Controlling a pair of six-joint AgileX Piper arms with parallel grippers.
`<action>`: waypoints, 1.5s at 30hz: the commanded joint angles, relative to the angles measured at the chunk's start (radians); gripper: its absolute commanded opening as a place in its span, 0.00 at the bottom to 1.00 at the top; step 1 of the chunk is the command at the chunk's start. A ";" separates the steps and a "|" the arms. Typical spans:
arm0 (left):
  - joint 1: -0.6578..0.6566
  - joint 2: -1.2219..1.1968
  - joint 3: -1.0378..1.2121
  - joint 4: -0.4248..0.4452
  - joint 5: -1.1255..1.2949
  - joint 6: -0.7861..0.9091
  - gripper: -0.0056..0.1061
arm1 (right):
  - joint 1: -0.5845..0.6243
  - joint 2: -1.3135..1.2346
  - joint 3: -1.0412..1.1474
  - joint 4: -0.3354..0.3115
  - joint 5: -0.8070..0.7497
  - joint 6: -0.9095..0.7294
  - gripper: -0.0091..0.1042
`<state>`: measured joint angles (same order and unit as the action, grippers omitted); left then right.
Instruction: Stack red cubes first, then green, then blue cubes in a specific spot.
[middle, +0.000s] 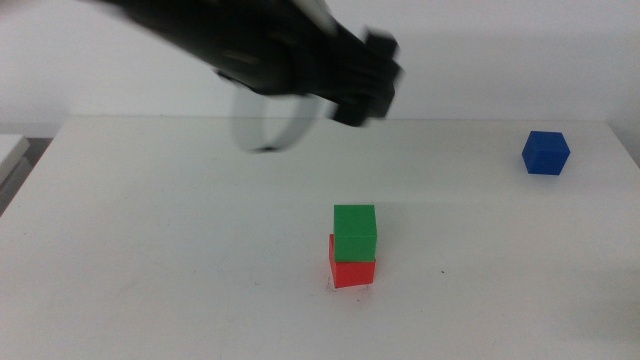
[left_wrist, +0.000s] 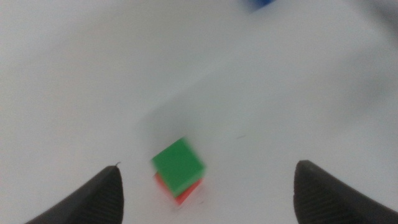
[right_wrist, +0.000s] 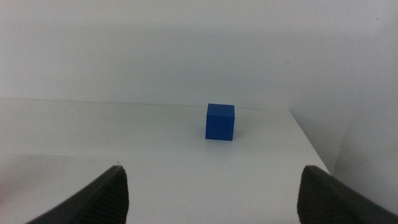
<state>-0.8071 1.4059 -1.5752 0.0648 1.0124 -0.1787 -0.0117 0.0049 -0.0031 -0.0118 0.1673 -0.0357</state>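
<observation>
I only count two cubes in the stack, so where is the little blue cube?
The small matte dark-blue cube sits alone on the white tabletop, at the far right of the middle view, well apart from the green cube stacked on the red cube.

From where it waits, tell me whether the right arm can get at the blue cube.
Probably yes. The right pincer is open and faces the blue cube with only bare table between them. The left pincer is up over the green cube.
</observation>
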 joint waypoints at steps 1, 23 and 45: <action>0.013 -0.143 0.078 -0.114 -0.013 0.203 0.89 | 0.002 -0.005 0.003 -0.009 -0.008 -0.006 0.90; 0.070 -0.625 0.437 -0.121 -0.123 0.144 0.89 | 0.002 -0.005 0.003 -0.009 -0.008 -0.006 0.90; 0.070 -0.625 0.437 -0.118 -0.134 0.152 0.89 | 0.002 0.912 -0.913 0.121 0.785 0.093 0.90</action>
<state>-0.7380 0.7855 -1.1423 -0.0559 0.8944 -0.0253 -0.0117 0.8295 -0.8389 0.0969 0.8826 0.0614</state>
